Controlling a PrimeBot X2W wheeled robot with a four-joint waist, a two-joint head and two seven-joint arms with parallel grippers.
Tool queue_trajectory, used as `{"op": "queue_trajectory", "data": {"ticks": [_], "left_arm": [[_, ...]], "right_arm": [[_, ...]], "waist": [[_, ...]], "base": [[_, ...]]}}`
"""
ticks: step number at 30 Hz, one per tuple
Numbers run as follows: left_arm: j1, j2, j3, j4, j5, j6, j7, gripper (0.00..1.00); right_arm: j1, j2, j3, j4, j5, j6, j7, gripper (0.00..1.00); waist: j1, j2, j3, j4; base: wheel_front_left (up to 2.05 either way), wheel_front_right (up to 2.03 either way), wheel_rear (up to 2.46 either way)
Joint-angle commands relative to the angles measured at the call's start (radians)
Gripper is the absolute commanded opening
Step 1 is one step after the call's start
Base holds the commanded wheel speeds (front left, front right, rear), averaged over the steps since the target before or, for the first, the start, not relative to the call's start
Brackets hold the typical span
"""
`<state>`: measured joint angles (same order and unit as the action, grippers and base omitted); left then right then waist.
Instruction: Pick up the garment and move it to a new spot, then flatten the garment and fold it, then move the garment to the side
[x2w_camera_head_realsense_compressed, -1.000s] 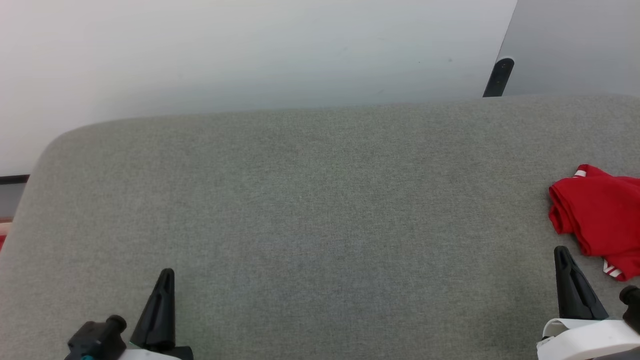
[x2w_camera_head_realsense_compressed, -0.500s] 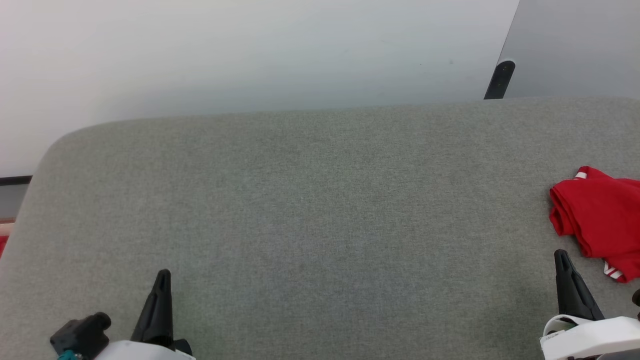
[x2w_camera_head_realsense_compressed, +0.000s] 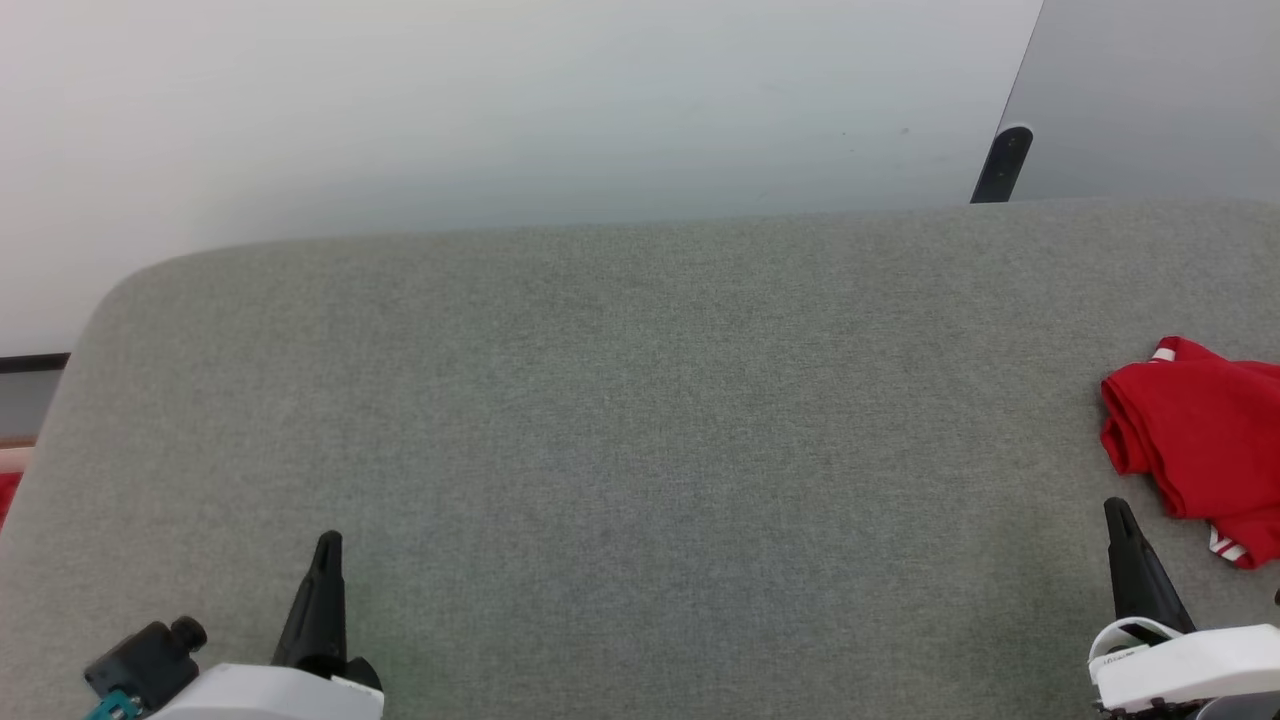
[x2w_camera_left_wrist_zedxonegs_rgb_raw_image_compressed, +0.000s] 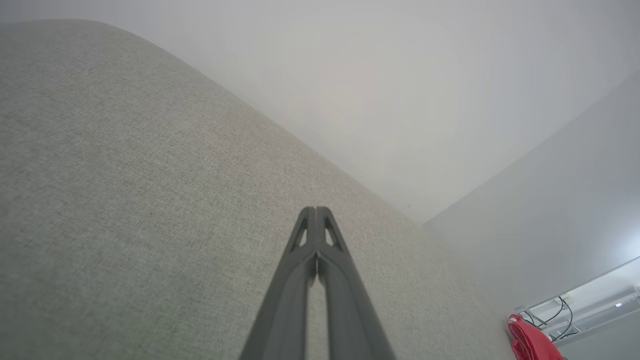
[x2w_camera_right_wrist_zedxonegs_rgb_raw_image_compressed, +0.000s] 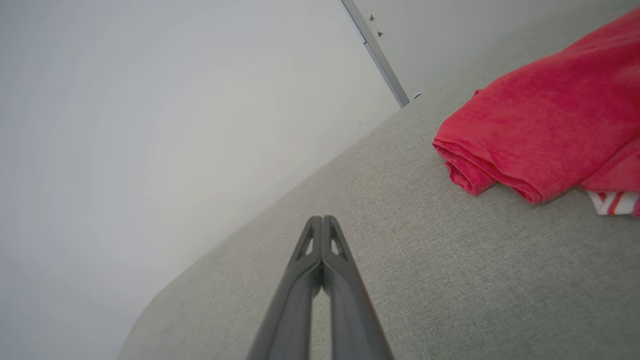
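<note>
Since their fingers are pressed together on nothing, the left gripper (x2w_camera_head_realsense_compressed: 326, 548) and right gripper (x2w_camera_head_realsense_compressed: 1116, 512) look parked at the near edge of the grey surface (x2w_camera_head_realsense_compressed: 640, 400). Just beyond the right one, the garment (x2w_camera_head_realsense_compressed: 1200, 440) lies folded at the surface's right side, probably already set aside.

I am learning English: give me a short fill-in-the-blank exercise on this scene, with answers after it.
The garment is mostly ___ in colour.
It lies on the ___ fabric surface.
The left pincer and the right pincer are both ___.
The garment is nearer the robot's ___ side.
Answers: red; grey; shut; right.
</note>
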<state>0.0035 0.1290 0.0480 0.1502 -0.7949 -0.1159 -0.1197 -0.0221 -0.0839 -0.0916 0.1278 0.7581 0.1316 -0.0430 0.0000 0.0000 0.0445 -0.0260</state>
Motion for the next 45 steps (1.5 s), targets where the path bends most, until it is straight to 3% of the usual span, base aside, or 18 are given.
{"op": "queue_trajectory", "data": {"ticks": [1, 45], "left_arm": [[-0.022, 0.002, 0.008, -0.005, -0.037, -0.005, 0.007, 0.0], [-0.078, -0.044, 0.043, 0.051, -0.484, -0.012, 0.138, 0.0]], "right_arm": [[-0.026, 0.0, -0.005, -0.006, 0.041, 0.0, 0.005, 0.0], [-0.064, 0.019, -0.016, 0.064, 0.507, -0.001, 0.094, 0.0]], "waist": [[0.0, 0.0, -0.001, 0.001], [0.0, 0.0, -0.02, 0.013]], "base": [[0.0, 0.0, 0.0], [0.0, 0.0, 0.0]]}}
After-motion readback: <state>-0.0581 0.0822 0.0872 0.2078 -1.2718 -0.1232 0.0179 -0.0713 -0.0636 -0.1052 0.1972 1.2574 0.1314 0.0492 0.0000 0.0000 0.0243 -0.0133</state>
